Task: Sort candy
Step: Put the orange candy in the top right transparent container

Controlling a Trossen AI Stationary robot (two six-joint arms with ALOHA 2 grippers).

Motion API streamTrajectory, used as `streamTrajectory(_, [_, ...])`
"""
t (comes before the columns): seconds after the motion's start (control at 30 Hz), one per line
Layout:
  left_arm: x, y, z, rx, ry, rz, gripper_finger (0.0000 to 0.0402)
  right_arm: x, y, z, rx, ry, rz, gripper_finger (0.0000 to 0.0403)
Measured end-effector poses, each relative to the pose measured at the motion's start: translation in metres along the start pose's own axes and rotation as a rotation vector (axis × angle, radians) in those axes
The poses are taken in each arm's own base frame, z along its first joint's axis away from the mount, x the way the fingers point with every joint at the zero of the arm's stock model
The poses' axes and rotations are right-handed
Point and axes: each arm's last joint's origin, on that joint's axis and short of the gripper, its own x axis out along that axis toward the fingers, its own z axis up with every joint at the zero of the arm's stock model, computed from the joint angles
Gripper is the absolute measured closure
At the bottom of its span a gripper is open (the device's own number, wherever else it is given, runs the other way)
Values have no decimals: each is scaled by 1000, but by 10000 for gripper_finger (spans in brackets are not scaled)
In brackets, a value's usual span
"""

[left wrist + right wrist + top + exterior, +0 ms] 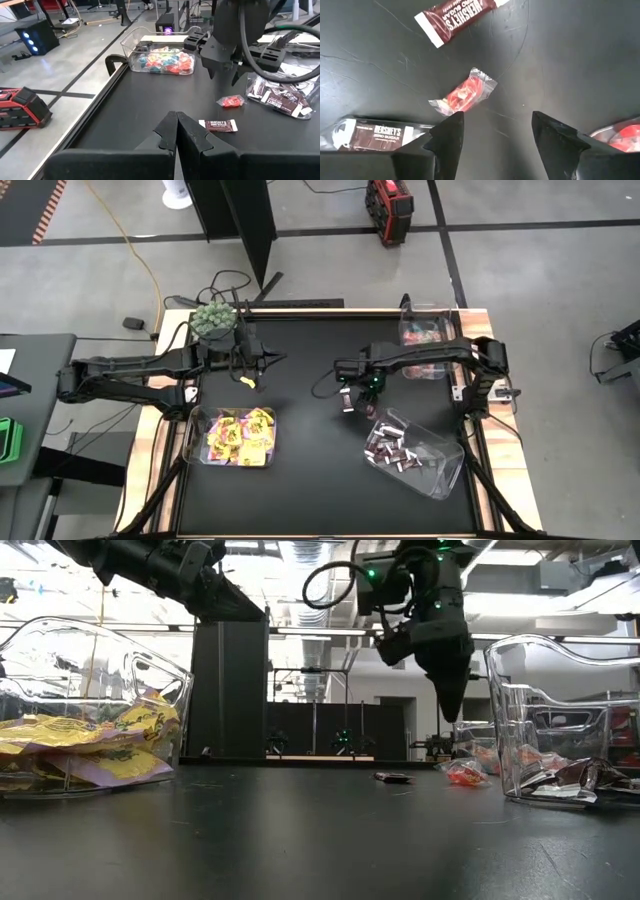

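High view, read left to right. I see the left gripper (251, 377) parked near the back left of the black tabletop (300, 470), fingers pressed together with nothing between them, just beside the fuzzy green ball plant (213, 318). Nearer the front on that side, a clear bin (190, 442) holds the yellow packets (240, 436). Mid-table, the right gripper (348, 404) hangs above the surface with its fingers spread wide and empty. Right wrist view: directly below that gap lies a red candy in clear wrap (464, 95), loose on the tabletop, with a brown Hershey's mini bar (457, 17) lying near it, apart from it. Front right, a tilted clear bin (440, 472) contains more dark mini bars (388, 446). Back right, a third bin (445, 311) holds the teal-and-pink wrappers (422, 336).
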Motion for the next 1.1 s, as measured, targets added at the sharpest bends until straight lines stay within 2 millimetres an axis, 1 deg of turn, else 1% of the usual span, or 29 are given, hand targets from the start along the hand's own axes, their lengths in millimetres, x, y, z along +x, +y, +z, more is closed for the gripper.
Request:
streamTrajectory(0.17, [0,0,-1,-1,7,-1,400,-6,-2,3,20,-9,9,153])
streamTrajectory(0.27, [0,0,-1,-1,9,-1,400,-6,-5,2,42,14,36,153])
streamTrajectory(0.5, [0,0,-1,-1,11,-2,400,-6,-2,3,62,8,66,153])
streamTrajectory(0.83, [0,0,-3,-1,32,-5,400,17,8,-2,83,-16,74,153])
streamTrajectory(1.1, [0,-1,-4,-12,38,-6,400,37,12,-6,124,-35,83,153])
